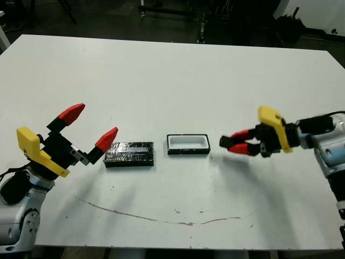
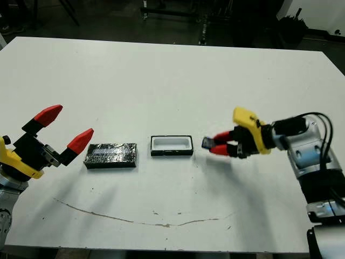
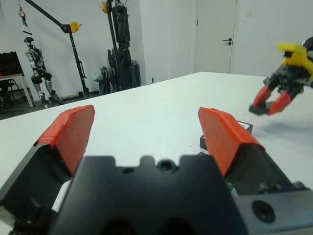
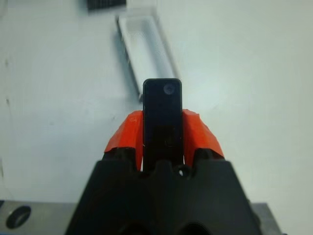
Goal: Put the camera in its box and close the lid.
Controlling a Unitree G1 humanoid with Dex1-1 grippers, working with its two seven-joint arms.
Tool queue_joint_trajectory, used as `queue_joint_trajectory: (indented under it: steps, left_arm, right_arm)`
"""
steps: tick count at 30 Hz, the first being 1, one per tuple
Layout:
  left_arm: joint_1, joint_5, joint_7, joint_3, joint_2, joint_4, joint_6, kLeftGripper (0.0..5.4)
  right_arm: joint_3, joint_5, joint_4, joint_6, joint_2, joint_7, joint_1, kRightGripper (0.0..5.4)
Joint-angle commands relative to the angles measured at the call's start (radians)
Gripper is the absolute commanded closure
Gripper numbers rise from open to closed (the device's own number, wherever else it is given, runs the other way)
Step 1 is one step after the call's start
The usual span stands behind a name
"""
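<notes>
My right gripper (image 1: pixel 233 143) is shut on the camera (image 4: pixel 162 117), a slim black bar that sticks out past the red fingertips (image 4: pixel 198 132). It hangs just above the table, a little to the right of the box (image 1: pixel 187 144), a small black tray with white lining, open side up. The lid (image 1: pixel 129 154), a glossy black slab with a pale stripe, lies flat to the left of the box. My left gripper (image 1: pixel 90 127) stands open just left of the lid, above the table, with nothing between its fingers.
A thin brown scratch line (image 1: pixel 161 218) runs across the table (image 1: pixel 172 81) near its front edge. Dark stands and gear (image 1: pixel 215 16) sit beyond the far edge. A humanoid robot on a stand (image 3: pixel 36 68) and a crane frame show across the room.
</notes>
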Motion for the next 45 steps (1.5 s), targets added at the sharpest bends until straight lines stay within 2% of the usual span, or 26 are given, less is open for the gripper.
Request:
queue_joint_trajectory:
  steps: [1, 3, 8, 10, 13, 15, 26, 35, 40, 45]
  left_arm:
    - [0.015, 0.006, -0.005, -0.002, 0.009, -0.003, 0.006, 0.00]
    - [0.015, 0.007, -0.004, -0.004, 0.008, -0.004, 0.008, 0.00]
    - [0.019, 0.014, 0.008, -0.010, 0.006, -0.017, 0.016, 0.00]
    - [0.016, 0.009, 0.007, -0.010, 0.003, -0.014, 0.016, 0.00]
    - [0.018, 0.005, 0.011, -0.008, 0.004, -0.018, 0.024, 0.00]
    - [0.020, 0.004, 0.008, -0.006, 0.005, -0.019, 0.022, 0.00]
    - [0.021, 0.004, 0.002, -0.006, 0.002, -0.022, 0.018, 0.00]
    - [0.019, 0.007, -0.003, -0.012, 0.001, -0.017, 0.014, 0.00]
    - [0.021, 0.007, 0.000, -0.012, 0.001, -0.019, 0.019, 0.00]
    - [0.027, 0.023, 0.008, -0.010, 0.002, -0.020, 0.006, 0.00]
  right_arm:
    - [-0.023, 0.043, 0.027, 0.030, 0.030, 0.000, -0.108, 3.74]
    - [-0.017, 0.058, 0.075, 0.044, 0.064, 0.011, -0.170, 3.74]
    - [0.001, 0.058, 0.207, -0.012, 0.166, 0.012, -0.260, 3.74]
    - [0.015, 0.053, 0.178, 0.004, 0.200, -0.006, -0.264, 3.74]
    - [0.054, 0.041, 0.149, 0.090, 0.238, -0.023, -0.278, 3.74]
    - [0.077, 0.028, 0.152, 0.121, 0.266, -0.041, -0.286, 3.74]
    - [0.141, -0.033, 0.354, 0.000, 0.393, -0.039, -0.305, 3.74]
    - [0.157, -0.063, 0.402, 0.040, 0.401, -0.031, -0.300, 3.74]
    - [0.156, -0.077, 0.432, 0.008, 0.407, -0.034, -0.296, 3.74]
    - [0.153, -0.086, 0.441, 0.014, 0.407, -0.037, -0.291, 3.74]
